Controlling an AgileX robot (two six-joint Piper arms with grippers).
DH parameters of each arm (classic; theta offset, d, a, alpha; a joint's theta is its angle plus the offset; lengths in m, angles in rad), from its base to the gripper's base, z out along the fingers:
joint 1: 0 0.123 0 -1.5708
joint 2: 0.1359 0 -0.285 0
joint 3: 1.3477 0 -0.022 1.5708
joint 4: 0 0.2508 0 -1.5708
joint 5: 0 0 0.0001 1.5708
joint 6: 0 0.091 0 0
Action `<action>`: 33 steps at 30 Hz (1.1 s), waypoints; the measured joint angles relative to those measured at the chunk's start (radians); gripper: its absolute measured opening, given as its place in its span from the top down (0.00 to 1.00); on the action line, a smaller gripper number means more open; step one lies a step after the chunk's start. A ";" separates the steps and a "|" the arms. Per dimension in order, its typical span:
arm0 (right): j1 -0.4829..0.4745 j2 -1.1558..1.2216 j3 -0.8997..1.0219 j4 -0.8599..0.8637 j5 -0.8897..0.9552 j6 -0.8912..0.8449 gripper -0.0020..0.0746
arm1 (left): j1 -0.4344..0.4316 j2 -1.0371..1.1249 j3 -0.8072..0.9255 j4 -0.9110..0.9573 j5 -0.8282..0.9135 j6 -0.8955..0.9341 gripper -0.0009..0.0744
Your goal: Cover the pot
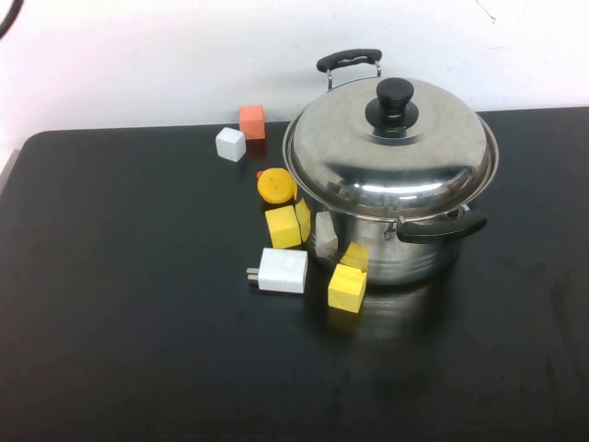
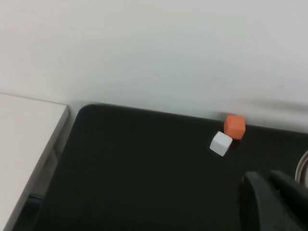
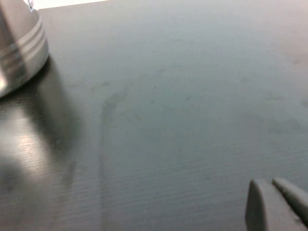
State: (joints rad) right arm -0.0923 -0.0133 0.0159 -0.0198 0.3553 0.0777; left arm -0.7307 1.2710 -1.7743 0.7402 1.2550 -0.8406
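The pot (image 1: 419, 258) is large and shiny steel and stands at the back right of the black table. Its black handles show at the back (image 1: 350, 60) and front right (image 1: 442, 227). The domed steel lid (image 1: 386, 152) with a black knob (image 1: 393, 101) sits on the pot's rim. Neither arm shows in the high view. My left gripper (image 2: 267, 177) is shut and empty over the table's left part, high up and well away from the pot. My right gripper (image 3: 269, 183) is shut and empty over bare table, away from the pot's base (image 3: 19, 48).
Small things lie left of the pot: an orange block (image 1: 251, 121), a white cube (image 1: 230, 144), a yellow round piece (image 1: 276, 186), yellow blocks (image 1: 283, 226) (image 1: 347, 287) and a white plug (image 1: 282, 270). A white surface (image 2: 24, 144) adjoins the table's left edge.
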 joint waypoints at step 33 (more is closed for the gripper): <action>0.000 0.000 0.000 0.000 0.000 0.000 0.98 | 0.008 -0.833 1.305 -0.812 -1.180 0.923 0.99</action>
State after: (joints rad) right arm -0.0923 -0.0133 0.0159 -0.0198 0.3553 0.0777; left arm -0.7224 0.4377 -0.4697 -0.0715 0.0754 0.0825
